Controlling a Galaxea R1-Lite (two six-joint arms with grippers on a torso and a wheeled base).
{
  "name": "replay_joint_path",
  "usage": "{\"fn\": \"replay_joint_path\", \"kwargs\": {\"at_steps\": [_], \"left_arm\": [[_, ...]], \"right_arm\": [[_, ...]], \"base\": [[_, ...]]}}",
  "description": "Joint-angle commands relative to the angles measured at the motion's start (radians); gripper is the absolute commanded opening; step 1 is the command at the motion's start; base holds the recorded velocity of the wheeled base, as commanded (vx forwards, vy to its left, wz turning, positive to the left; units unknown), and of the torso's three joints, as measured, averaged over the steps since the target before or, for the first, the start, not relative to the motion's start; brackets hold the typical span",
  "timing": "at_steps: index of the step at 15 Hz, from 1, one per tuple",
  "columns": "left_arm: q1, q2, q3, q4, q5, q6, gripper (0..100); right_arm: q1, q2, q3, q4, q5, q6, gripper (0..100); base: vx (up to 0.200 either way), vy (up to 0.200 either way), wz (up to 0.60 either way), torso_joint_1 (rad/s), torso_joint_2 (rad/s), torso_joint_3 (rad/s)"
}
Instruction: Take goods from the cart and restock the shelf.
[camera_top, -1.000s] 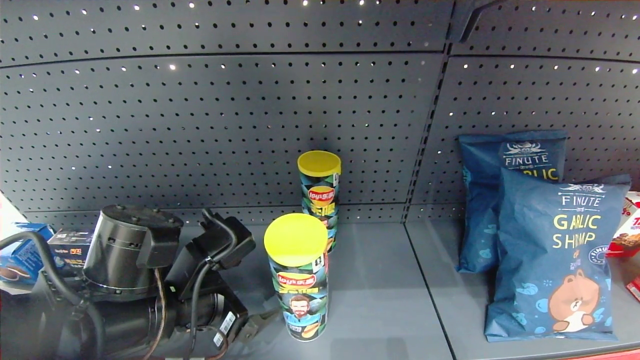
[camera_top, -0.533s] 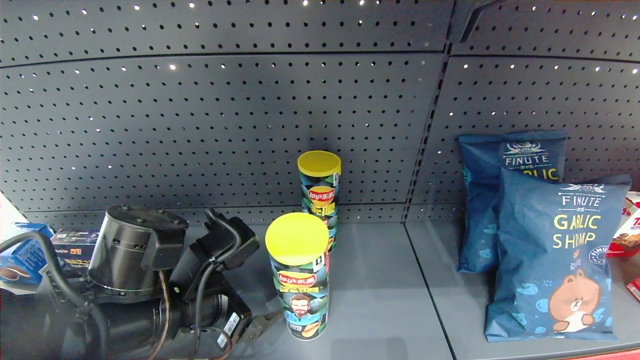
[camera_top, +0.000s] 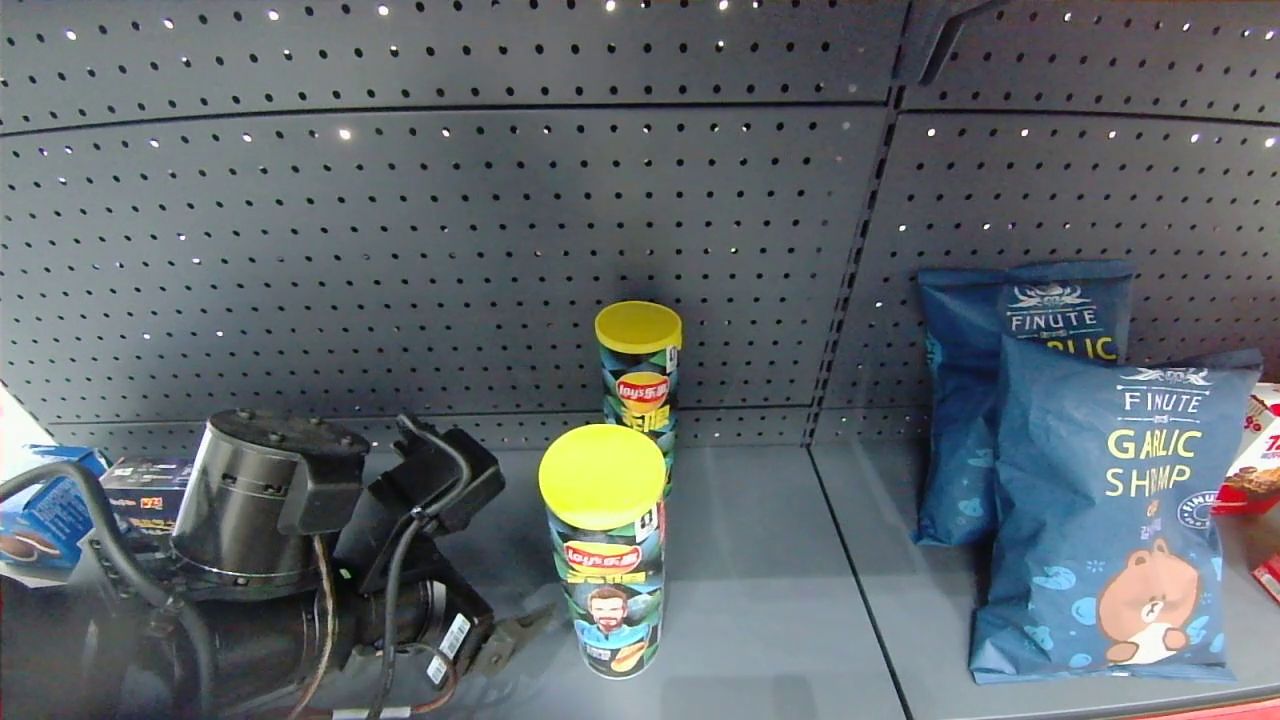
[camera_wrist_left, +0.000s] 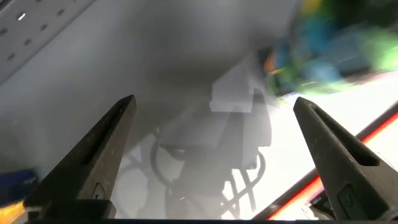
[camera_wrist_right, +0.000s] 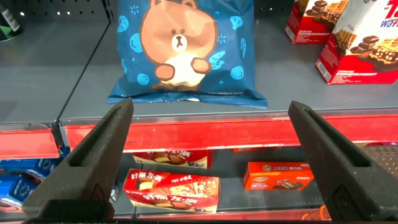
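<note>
Restocking scene, seen from my head and both wrists.

**Left claw** (camera_wrist_left: 214, 106): my fingers are spread wide with nothing between them. The claw lies low over the grey shelf (camera_top: 760, 600), at the near edge.

**Front chip can** (camera_top: 605, 550): a yellow-lidded tube standing upright on the shelf, just beside my left claw, on the side towards my right arm. One fingertip (camera_top: 520, 628) points at its base. I cannot tell whether the two touch. In my left wrist view the can shows as a blur beyond the fingertips.

**Rear chip can** (camera_top: 640, 385): the same kind of tube, upright, directly behind the front one and farther from my left claw, against the pegboard back panel (camera_top: 450, 250).

**Right claw** (camera_wrist_right: 211, 107): likewise wide open and holding nothing. It is in front of the red shelf edge (camera_wrist_right: 186, 134).

**Front garlic shrimp bag** (camera_top: 1110, 520): a blue pack with a bear on it, straight ahead of my right claw on the shelf. A rear bag (camera_top: 1000, 400) stands behind it.

**Chocolate boxes** (camera_wrist_right: 348, 37): beside the bag, on the shelf beyond my right claw.

**Snack boxes** (camera_wrist_right: 174, 186): on the lower shelf, below the red edge.
</note>
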Motion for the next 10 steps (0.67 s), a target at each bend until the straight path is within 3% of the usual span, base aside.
{"fn": "replay_joint_path", "kwargs": {"at_steps": [1, 10], "left_arm": [[0.027, 0.001, 0.006, -0.003, 0.0, -0.002, 100], [0.01, 0.062, -0.049, -0.038, 0.0, -0.01, 100]], "right_arm": [[0.0, 0.001, 0.0, 0.0, 0.0, 0.0, 100], [0.0, 0.001, 0.0, 0.0, 0.0, 0.0, 100]], "base": [[0.0, 0.0, 0.0, 0.0, 0.0, 0.0], [0.0, 0.0, 0.0, 0.0, 0.0, 0.0]]}}
